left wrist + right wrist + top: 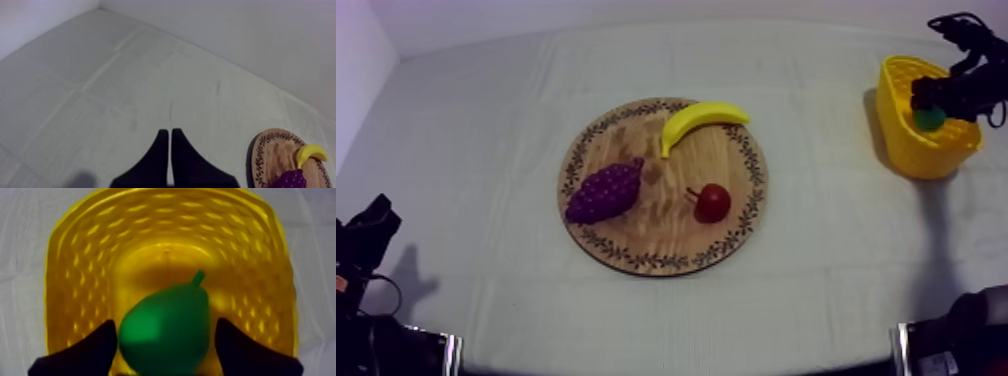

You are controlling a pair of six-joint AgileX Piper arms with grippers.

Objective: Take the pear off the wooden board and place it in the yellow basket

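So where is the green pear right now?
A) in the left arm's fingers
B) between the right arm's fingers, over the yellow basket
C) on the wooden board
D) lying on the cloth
B: the pear sits between the right fingers above the yellow basket, while the wooden board carries the banana, bunch of grapes and small red fruit.

Site type: robot lab test bench. Evidence: table [816, 270] w/ plain grey-white cloth; bare white wall [636, 15] behind; black left arm [364, 240] and right arm [961, 330] mounted at table sides. Props only: toy banana [701, 118], grapes [604, 193], small red fruit [713, 203] on wooden board [636, 255], plus yellow basket [901, 150].
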